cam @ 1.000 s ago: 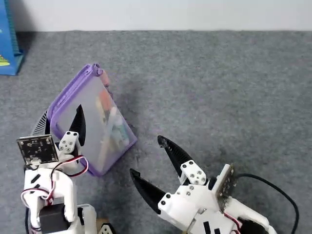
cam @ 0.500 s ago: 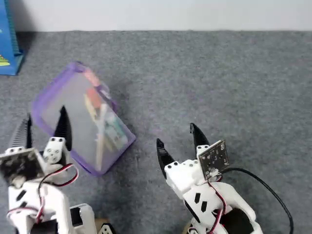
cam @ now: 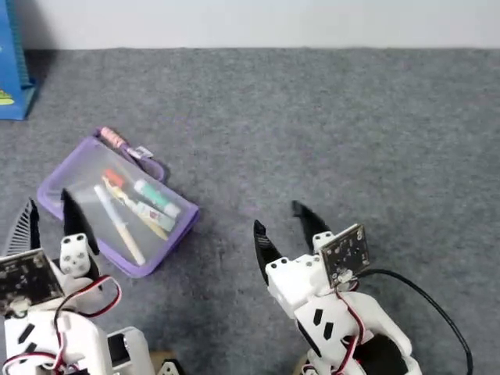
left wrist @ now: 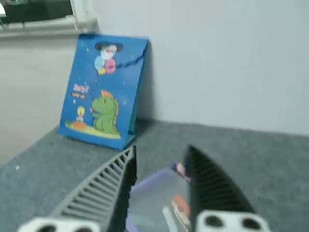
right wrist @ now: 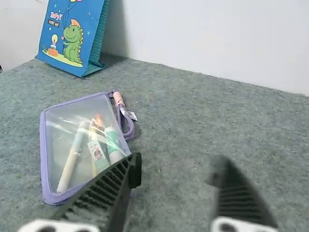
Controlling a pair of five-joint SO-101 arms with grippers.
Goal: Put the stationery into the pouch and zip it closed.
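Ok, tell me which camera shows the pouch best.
The right wrist view: the pouch lies nearly whole, pens visible inside. The high view shows it flat too, a corner behind the left gripper. The left wrist view catches a part between the fingers.

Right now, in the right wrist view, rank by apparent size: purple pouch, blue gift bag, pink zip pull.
1. purple pouch
2. blue gift bag, farther off and cropped, so true size unsure
3. pink zip pull

The pouch (cam: pixel 56 192) lies flat, stationery (cam: pixel 137 205) inside, seemingly zipped shut.
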